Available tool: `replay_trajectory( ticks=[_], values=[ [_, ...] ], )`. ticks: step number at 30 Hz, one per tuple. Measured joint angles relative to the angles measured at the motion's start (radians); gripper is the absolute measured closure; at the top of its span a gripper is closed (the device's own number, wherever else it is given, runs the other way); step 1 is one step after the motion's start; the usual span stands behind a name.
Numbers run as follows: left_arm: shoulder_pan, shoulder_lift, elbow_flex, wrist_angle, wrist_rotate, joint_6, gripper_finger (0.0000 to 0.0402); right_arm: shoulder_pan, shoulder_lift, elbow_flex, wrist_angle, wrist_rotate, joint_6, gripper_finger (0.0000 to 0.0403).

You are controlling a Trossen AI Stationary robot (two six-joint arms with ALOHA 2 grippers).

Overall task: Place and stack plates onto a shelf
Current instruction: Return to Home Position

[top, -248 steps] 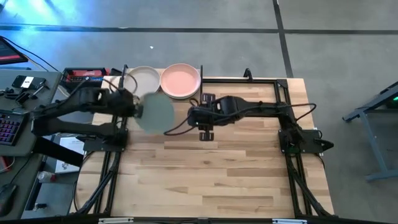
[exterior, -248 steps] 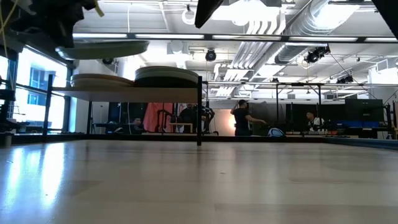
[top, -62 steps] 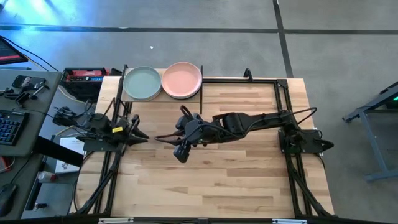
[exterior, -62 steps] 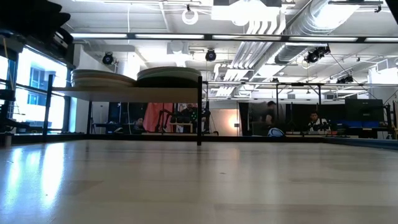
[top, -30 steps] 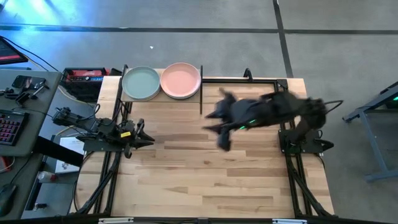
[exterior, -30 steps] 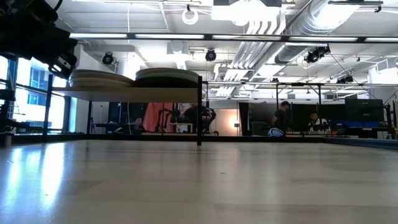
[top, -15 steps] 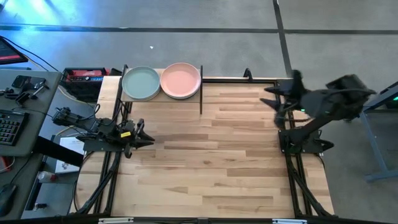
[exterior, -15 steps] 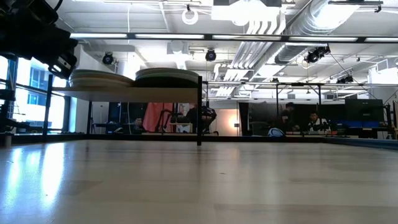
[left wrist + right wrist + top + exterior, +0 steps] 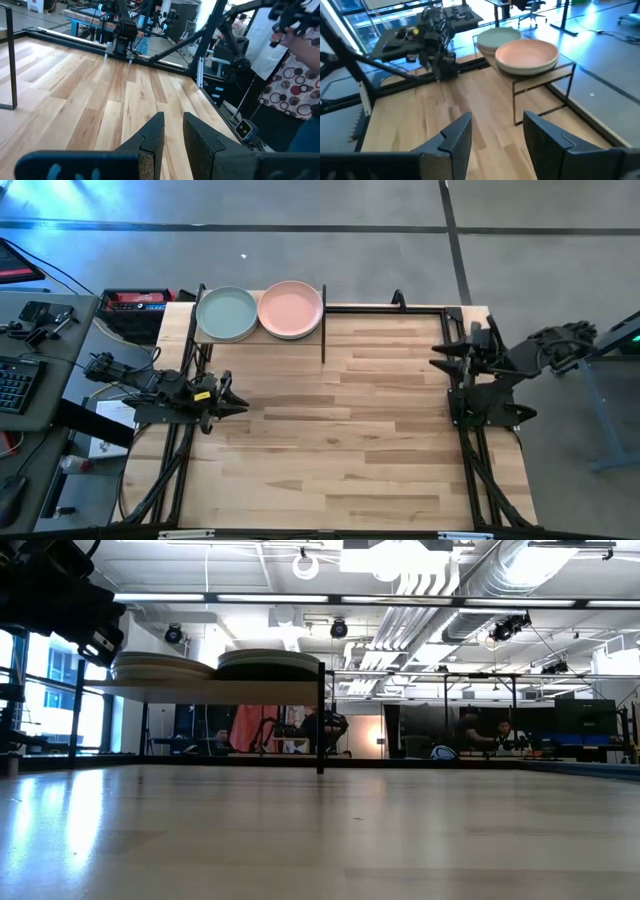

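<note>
Meanwhile, plates (image 9: 290, 310) sit stacked on the shelf (image 9: 200, 689); left gripper (image 9: 172, 116) gapes narrowly, right gripper (image 9: 497, 116) wider.

The big wooden worktop (image 9: 330, 440) stood on a grey floor (image 9: 330, 240). A desk (image 9: 25, 345) with a keyboard (image 9: 14, 385) was off its left side, and a red box (image 9: 135, 301) lay by the back corner. Far across the room, some people (image 9: 497, 736) were under bright ceiling lights (image 9: 420, 602).
</note>
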Motion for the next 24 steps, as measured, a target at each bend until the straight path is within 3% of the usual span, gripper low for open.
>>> replay_trajectory(
  ticks=[9,20,24],
  values=[
    [0.000,0.000,0.000,0.000,0.000,0.000,0.0342,0.000,-0.212,-0.375,0.245,-0.097,0.000,0.0247],
    [0.000,0.000,0.000,0.000,0.001,0.000,0.0342,0.000,-0.394,-0.754,0.724,-0.396,-0.123,0.0247],
    [0.000,0.000,0.001,0.000,0.001,0.000,0.0342,0.000,-0.434,-0.855,0.832,-0.445,-0.155,0.0247]
  ],
)
